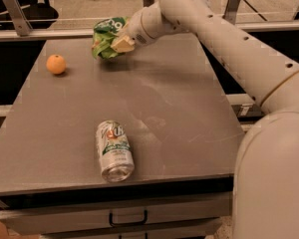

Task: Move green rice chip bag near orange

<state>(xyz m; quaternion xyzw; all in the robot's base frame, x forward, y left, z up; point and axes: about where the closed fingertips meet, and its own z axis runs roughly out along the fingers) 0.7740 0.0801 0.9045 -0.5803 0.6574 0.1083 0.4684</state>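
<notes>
The green rice chip bag [105, 38] is crumpled in the gripper [120, 43], which is clamped on its right side and holds it over the far edge of the table [189, 113]. The orange [56, 64] sits on the table to the bag's left, apart from it, near the left edge. A soda can [114, 151] lies on its side near the front edge, well apart from both, and the arm [229, 39] reaches in from the right.

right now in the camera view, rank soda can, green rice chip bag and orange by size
1. soda can, nearest the camera, so its lead is unsure
2. green rice chip bag, partly hidden by the gripper holding it at the far edge
3. orange, smallest
</notes>
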